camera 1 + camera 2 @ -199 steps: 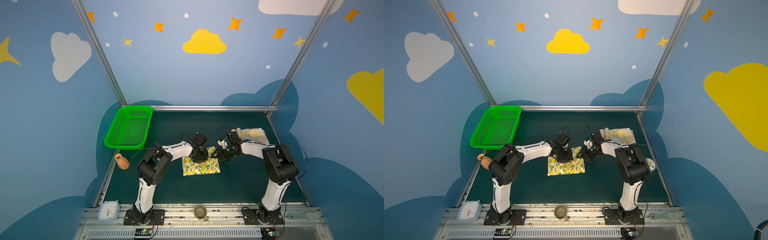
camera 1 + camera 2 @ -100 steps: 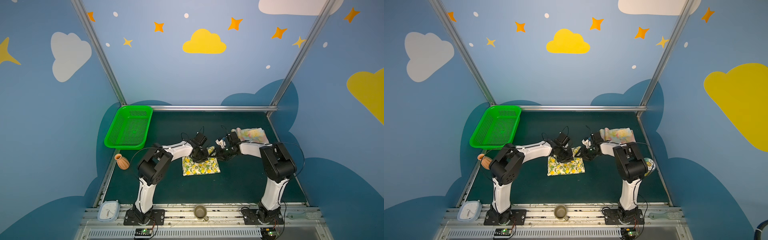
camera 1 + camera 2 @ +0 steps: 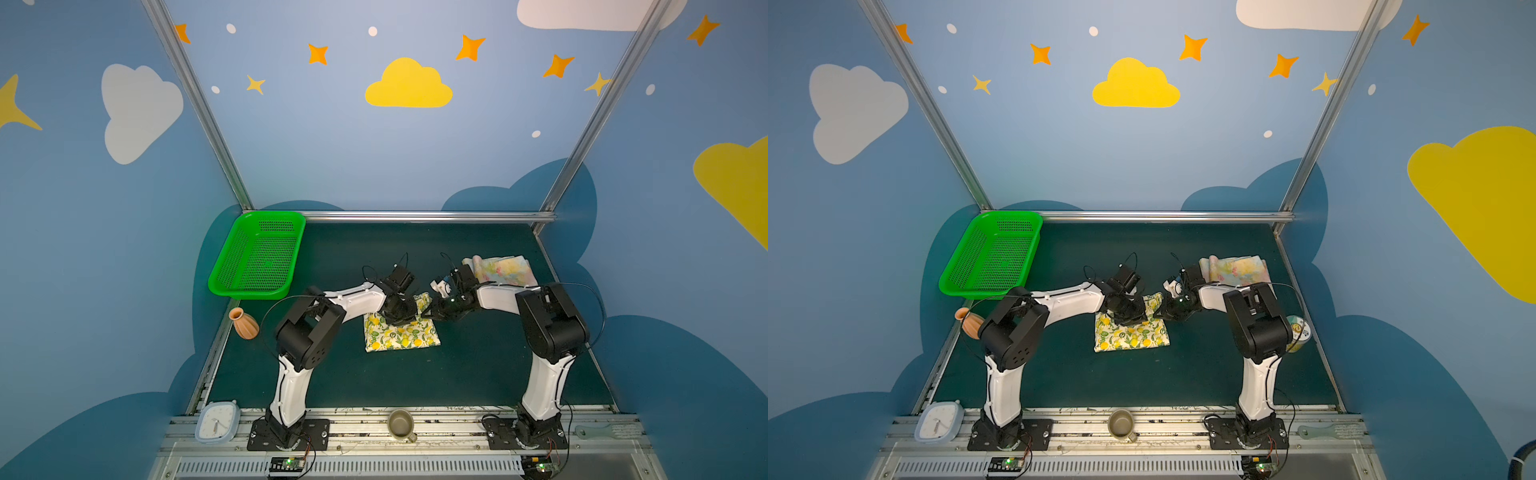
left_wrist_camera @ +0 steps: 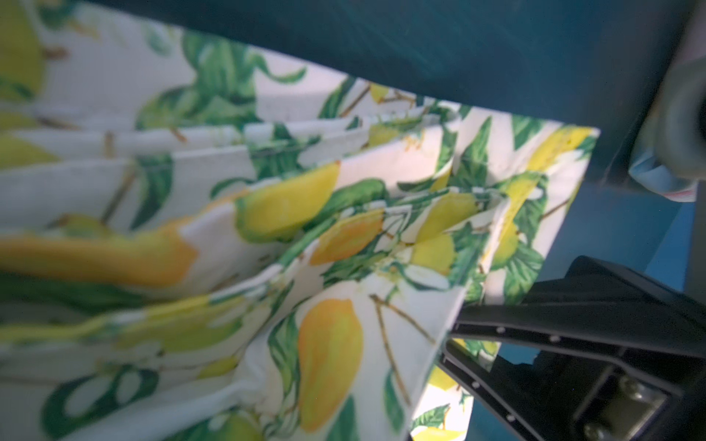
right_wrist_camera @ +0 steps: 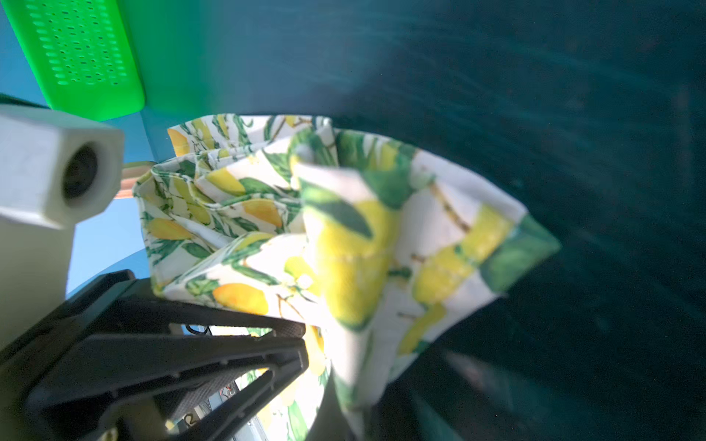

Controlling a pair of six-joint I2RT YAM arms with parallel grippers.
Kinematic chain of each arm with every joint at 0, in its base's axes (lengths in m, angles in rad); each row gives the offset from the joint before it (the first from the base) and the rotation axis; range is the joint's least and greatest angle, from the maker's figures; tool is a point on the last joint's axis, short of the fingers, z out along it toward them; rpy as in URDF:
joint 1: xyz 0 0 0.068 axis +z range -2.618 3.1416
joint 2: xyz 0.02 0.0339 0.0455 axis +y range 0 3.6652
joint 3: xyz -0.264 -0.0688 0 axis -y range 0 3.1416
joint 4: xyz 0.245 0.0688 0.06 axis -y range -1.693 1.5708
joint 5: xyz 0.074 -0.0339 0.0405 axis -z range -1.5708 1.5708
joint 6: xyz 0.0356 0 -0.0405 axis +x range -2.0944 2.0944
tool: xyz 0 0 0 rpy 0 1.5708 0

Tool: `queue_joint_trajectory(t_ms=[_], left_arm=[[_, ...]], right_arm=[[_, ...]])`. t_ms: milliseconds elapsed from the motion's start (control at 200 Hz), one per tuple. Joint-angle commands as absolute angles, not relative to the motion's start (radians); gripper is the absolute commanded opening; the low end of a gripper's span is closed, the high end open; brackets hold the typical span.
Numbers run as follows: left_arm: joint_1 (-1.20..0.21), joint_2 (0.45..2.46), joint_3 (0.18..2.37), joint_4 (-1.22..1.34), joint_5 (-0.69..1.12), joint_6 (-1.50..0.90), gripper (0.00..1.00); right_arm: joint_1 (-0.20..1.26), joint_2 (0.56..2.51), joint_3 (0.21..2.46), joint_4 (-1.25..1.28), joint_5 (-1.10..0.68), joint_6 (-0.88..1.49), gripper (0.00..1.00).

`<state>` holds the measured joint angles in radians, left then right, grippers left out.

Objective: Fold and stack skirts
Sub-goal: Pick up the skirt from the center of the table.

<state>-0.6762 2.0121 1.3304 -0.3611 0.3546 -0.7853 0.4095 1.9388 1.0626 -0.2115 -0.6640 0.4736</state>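
lemon skirt lies folded on the desk, mid-frame. left end effector and right end effector are both down on its upper edge, close together, and the upper-right corner is raised. floral skirt is folded right of centre, above the right arm. green basket is at mid-left, well apart.

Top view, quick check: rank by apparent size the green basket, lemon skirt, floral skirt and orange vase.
1. green basket
2. lemon skirt, though partly covered
3. floral skirt, folded and farther back, so less sure
4. orange vase
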Motion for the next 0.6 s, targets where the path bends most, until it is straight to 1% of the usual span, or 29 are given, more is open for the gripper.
queue_joint_trajectory(t_ms=[0,320,596], left_arm=[[-0.650,1.953,1.329,-0.356,0.345,-0.790,0.23],[-0.551,1.753,1.215,-0.344,0.329,-0.786,0.24],[-0.512,1.673,1.157,-0.345,0.322,-0.788,0.25]], right_arm=[[0.415,1.910,1.107,-0.379,-0.603,0.430,0.00],[0.359,1.902,1.391,-0.736,-0.589,0.250,0.00],[0.271,1.969,1.628,-0.964,-0.632,0.109,0.00]])
